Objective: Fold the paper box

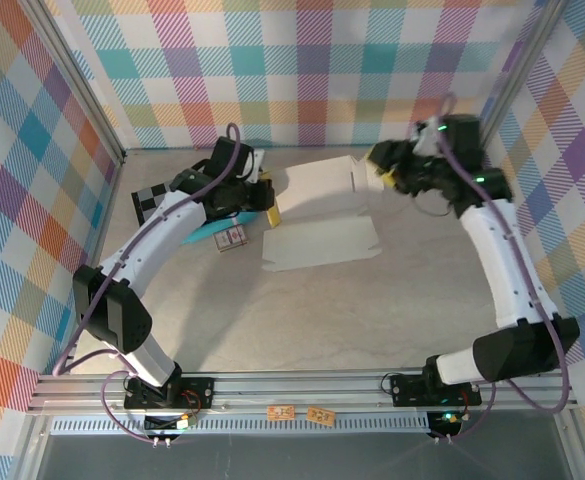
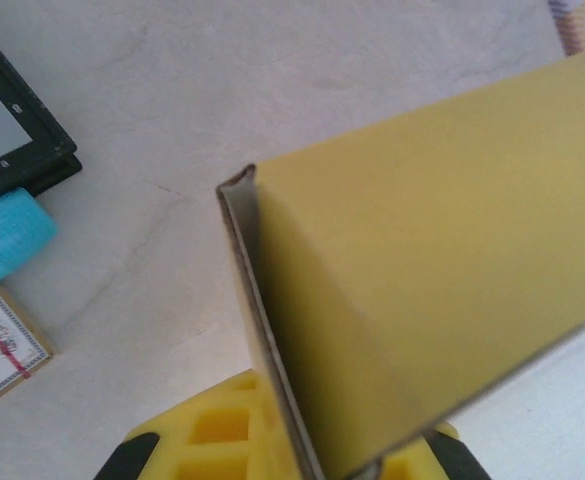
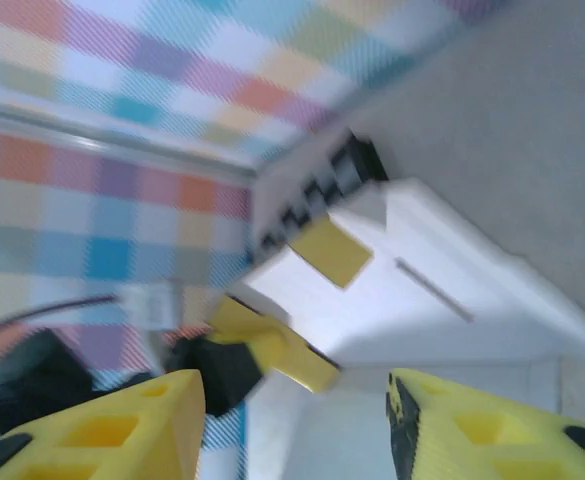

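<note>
Paper box (image 2: 422, 280): matt yellow thin card, smooth; table (image 2: 152, 100) surf. matt, pale, faintly mottled.

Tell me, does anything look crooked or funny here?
The paper box looks lopsided: its far half is held tilted up while the near half hangs in the air too. The left gripper is pinching its edge, so it seems mid-fold, not broken.

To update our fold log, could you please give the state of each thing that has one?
Yellow thin-cardboard paper box: partly folded, held up off the table.
Left hand: shut on the box's raised panel edge.
Right hand: open, holding nothing.
</note>
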Robot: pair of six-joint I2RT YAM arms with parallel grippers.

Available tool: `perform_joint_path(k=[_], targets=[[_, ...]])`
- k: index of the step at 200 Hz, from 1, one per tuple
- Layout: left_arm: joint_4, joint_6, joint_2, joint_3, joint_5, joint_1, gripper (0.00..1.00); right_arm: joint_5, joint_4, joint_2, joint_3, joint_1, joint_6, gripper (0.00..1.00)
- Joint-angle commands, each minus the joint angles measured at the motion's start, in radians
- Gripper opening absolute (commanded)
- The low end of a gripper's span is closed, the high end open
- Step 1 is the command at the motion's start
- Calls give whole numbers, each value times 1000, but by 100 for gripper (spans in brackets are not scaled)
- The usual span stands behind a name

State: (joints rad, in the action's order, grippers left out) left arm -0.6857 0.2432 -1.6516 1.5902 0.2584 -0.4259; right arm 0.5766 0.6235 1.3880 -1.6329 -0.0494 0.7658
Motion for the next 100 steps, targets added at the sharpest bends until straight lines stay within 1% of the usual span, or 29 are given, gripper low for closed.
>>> perform_joint_path(k=[1,19,36,48,58,75,100], targets=[[47,40,-28,34,177,38,0,230,-96,13,1,128,0,45],[64,41,-46,36,259,61,0,349,-170,80,45,198,8,36],[66,36,-58,42,305,73,0,454,-177,155,67,204,-88,32],[66,29,-65,45,336,80,0,541,-199,204,86,203,-118,29],[69,27,-70,47,361,83,0,615,-214,236,88,197,-140,29],[73,25,-76,44,400,87,0,657,-157,271,54,177,-229,28],[75,23,-83,40,422,88,0,703,-147,305,24,136,-251,27]])
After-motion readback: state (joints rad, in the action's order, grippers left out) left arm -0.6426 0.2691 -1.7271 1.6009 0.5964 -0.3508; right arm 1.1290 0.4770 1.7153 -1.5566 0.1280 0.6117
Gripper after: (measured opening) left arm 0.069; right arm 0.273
